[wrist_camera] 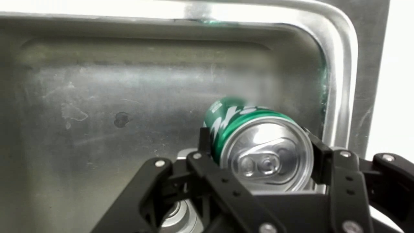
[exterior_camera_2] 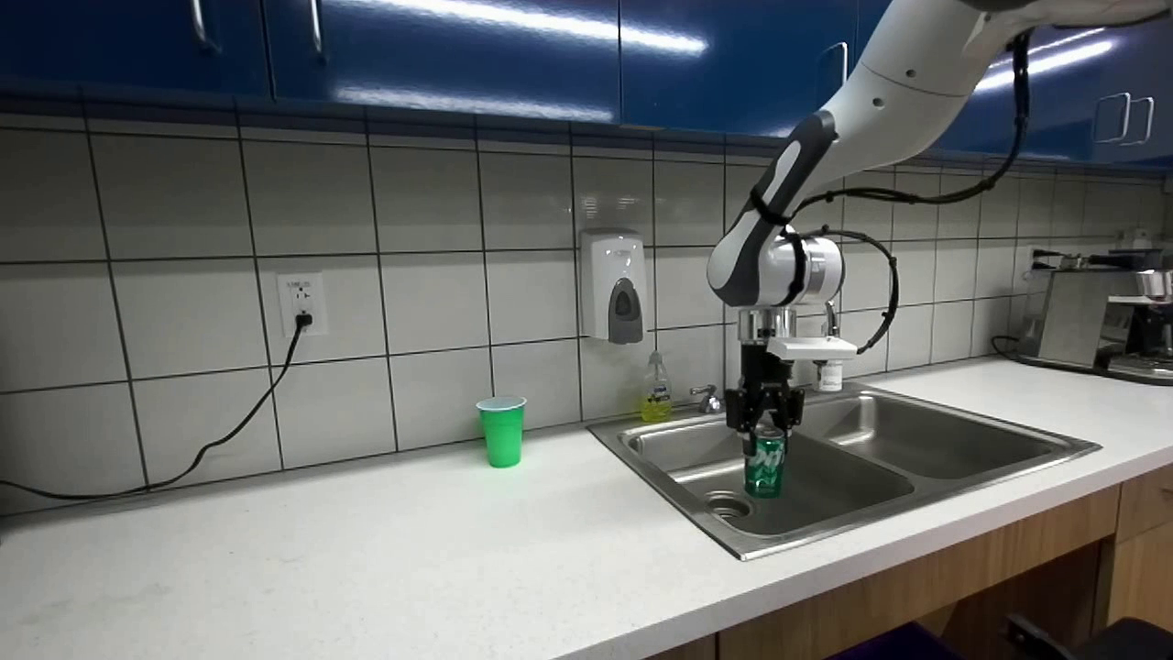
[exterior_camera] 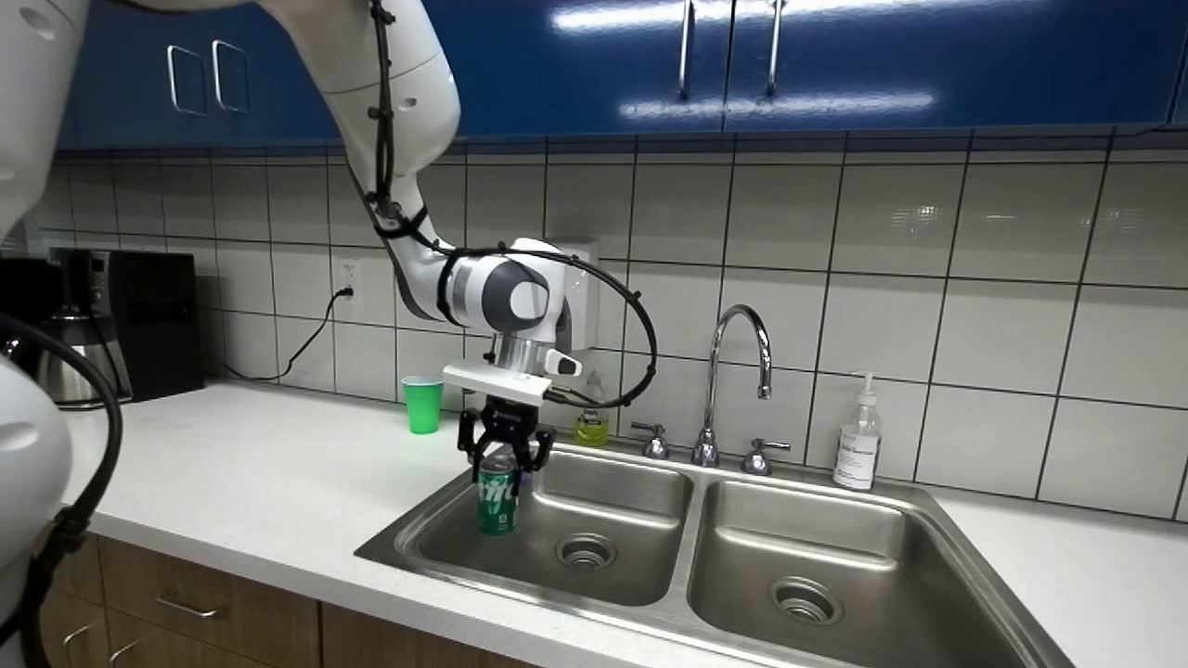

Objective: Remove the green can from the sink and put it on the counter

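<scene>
The green can stands roughly upright in the basin of the sink nearer the green cup. It also shows in an exterior view. In the wrist view its silvery lid faces the camera and its green side shows behind. My gripper points down over the can, also seen in an exterior view. In the wrist view its black fingers sit against both sides of the can, shut on it near the top. I cannot tell if the can's base touches the basin floor. The white counter runs beside the sink.
A light-green cup stands on the counter by the tiles. A dish soap bottle, the chrome faucet and a pump bottle stand along the back of the sink. Raised basin rims surround the can.
</scene>
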Tool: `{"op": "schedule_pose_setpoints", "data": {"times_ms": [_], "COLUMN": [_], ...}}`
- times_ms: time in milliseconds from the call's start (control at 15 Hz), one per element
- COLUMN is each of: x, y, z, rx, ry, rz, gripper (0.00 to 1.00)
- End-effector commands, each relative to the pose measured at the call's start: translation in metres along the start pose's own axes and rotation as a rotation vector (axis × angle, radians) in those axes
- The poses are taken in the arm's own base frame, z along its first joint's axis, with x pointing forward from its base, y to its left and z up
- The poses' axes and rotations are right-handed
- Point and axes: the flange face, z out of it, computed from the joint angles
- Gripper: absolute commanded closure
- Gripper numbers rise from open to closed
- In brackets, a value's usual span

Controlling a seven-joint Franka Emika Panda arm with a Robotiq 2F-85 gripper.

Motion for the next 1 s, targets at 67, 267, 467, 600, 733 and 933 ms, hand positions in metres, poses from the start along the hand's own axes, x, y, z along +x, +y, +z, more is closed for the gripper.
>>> {"op": "schedule_pose_setpoints", "data": {"times_ms": [67,267,467,600,733,933], "x": [-0.035,-0.042,-0.042,-0.039,-0.036,-0.032], "y": [-0.042,-0.071,-0.107,-0.134,-0.161,-0.200], "z": [-0.051,-0.069,-0.073,-0.070,-0.064,-0.052], "rx": [-0.031,-0.047,-0.064,-0.072,-0.076,-0.076], "ry": [0.012,0.011,-0.004,-0.019,-0.032,-0.053], "rz": [-0.025,-0.072,-0.140,-0.193,-0.249,-0.328], "gripper": [0.60,0.60,0.60,0.60,0.60,0.60]}}
